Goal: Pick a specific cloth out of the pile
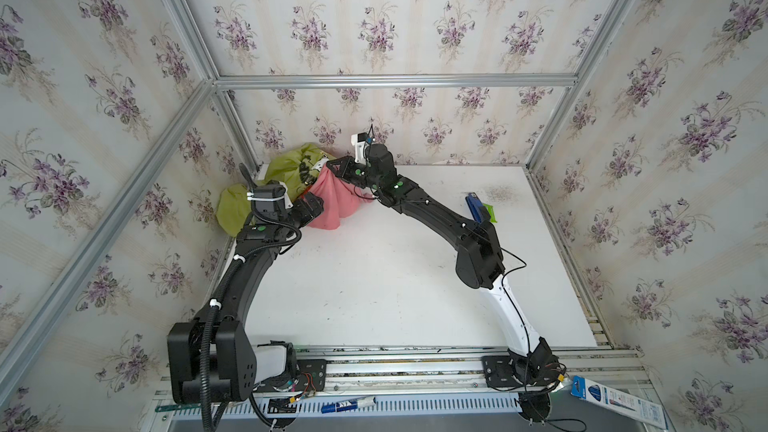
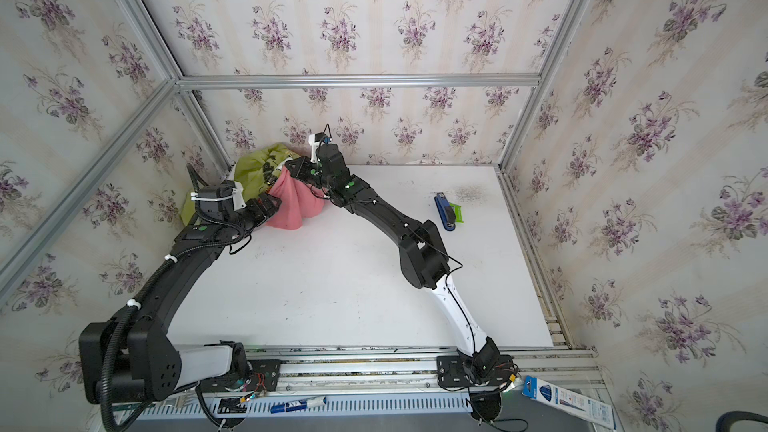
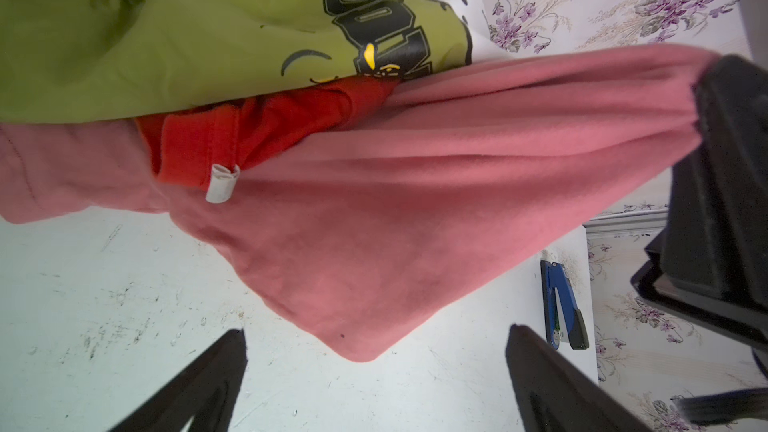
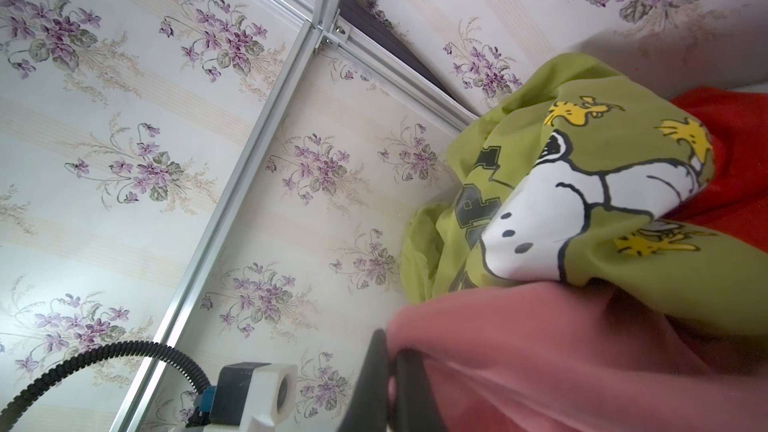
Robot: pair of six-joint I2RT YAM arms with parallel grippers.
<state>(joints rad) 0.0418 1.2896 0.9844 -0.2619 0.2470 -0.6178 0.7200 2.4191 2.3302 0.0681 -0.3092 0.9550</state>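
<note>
The pile [image 1: 286,168] sits in the far left corner of the white worktop [image 1: 395,284], against the flowered wall. Its bulk is an olive-green shirt [image 3: 166,35] with a cartoon dog print, which lies on top and toward the wall. A bright red cloth [image 3: 270,126] is wedged between the shirt and the cloth [image 1: 332,201], the plain salmon-pink garment on the side of the pile that faces the open worktop.

The right gripper [image 1: 332,166] is closed tight on the upper edge of the cloth. The fabric bunches at its fingers, as the left wrist view shows [image 4: 386,367]. From that pinch the cloth [image 3: 415,222] stretches in taut folds back to the pile, and its lower part hangs down in a rounded corner to the worktop.

The left gripper [image 1: 309,207] is spread wide with nothing between its fingers [image 3: 232,367]. It is raised beside the pile, facing the hanging corner of the cloth. I cannot tell whether it touches the fabric.

Well apart from the pile, near the right edge of the worktop, lies a blue stapler [image 1: 476,205] with a small green item [image 1: 491,213] just beside it.
</note>
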